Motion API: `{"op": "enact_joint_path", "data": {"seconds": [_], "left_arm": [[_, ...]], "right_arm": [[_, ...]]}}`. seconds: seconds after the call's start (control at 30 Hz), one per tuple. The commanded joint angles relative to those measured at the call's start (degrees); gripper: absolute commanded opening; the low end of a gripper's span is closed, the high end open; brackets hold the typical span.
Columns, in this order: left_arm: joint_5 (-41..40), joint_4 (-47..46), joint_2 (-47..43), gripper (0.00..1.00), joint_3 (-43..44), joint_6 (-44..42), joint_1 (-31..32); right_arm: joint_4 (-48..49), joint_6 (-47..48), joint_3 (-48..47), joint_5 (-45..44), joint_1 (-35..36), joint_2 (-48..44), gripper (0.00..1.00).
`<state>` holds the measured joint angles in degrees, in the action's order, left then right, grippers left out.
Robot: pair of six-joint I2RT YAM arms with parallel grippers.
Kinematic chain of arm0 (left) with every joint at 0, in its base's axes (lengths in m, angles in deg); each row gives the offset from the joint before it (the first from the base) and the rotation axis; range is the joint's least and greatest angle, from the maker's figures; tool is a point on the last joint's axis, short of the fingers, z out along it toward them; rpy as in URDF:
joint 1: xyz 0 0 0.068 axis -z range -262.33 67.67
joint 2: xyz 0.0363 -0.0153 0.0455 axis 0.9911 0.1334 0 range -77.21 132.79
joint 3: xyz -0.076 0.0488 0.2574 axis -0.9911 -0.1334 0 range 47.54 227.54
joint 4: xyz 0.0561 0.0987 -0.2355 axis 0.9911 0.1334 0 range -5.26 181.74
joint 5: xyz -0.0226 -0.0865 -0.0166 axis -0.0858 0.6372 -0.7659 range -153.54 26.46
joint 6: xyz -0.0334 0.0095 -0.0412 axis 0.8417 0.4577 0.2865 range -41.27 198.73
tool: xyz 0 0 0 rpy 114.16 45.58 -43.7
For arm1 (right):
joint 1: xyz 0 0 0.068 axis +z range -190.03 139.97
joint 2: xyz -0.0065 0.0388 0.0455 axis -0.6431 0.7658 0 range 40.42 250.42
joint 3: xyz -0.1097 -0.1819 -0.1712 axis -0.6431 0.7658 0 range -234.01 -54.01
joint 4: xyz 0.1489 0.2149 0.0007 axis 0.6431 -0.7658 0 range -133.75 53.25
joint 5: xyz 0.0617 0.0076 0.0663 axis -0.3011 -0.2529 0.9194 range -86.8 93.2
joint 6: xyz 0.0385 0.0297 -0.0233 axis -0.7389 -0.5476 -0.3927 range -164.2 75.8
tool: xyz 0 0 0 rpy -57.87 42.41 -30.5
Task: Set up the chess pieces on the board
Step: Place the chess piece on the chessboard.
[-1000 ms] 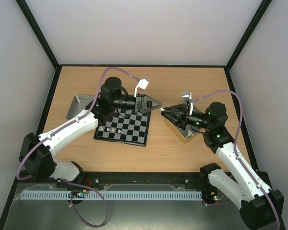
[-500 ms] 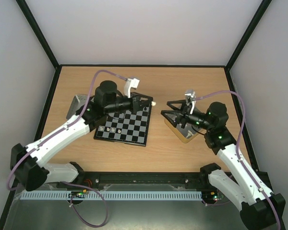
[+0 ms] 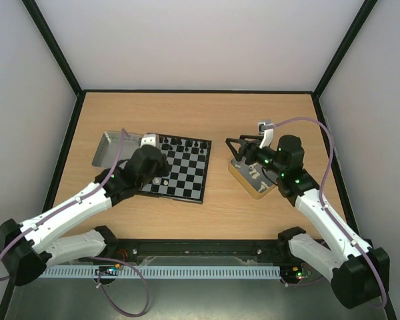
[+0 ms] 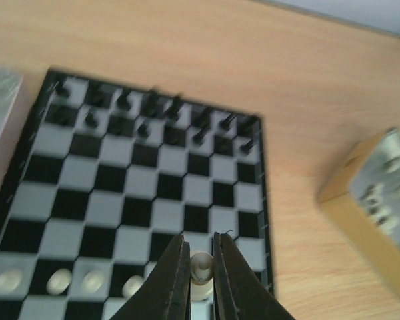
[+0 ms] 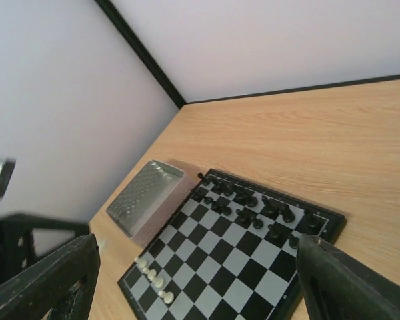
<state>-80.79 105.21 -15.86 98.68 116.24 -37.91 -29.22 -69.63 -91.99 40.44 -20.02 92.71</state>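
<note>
From above, the board [image 3: 180, 175] is lying on the wooden table [image 3: 207, 113], with black pieces [image 3: 183, 142] standing along its far edge and a grey tray [image 3: 110, 148] sitting just beside its left side. The left arm [image 3: 87, 200] is reaching over the board's near left corner, and the right arm [image 3: 320, 207] is hanging over the gold-sided tin [image 3: 253, 180]. In the left wrist view, the left gripper [image 4: 200, 263] is pinching a cream piece [image 4: 200, 268] tightly between its fingers, over the board's near rows. Whether the piece is touching the board cannot be told. Four white pieces [image 4: 92, 280] are sitting in the second-nearest row to its left. In the right wrist view, the right gripper [image 5: 197, 250] is spreading its fingers wide and gripping nothing.
</note>
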Motion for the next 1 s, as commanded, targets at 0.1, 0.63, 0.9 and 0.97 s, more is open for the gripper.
{"op": "enact_joint_path", "data": {"seconds": [0.1, 0.63, 0.9, 0.97], "left_arm": [[-5.3, 1.5, -5.6, 0.03, -14.3, 7.1, 3.0], [-9.5, -13.5, -5.4, 0.02, -29.3, 9.1, 3.1], [-10.8, -16.1, -2.1, 0.03, -30.1, 8.8, 3.0], [-10.8, -16.4, -0.9, 0.03, -30.0, 8.9, 3.0]], "right_arm": [[2.1, -3.1, 0.5, -4.9, 0.3, 2.6, 0.79], [2.0, -3.8, 1.3, -7.6, 0.3, 3.2, 0.78], [1.8, -3.7, 1.6, -8.3, 0.3, 2.9, 0.78], [1.5, -3.5, 1.5, -8.3, 0.3, 2.9, 0.78]]}}
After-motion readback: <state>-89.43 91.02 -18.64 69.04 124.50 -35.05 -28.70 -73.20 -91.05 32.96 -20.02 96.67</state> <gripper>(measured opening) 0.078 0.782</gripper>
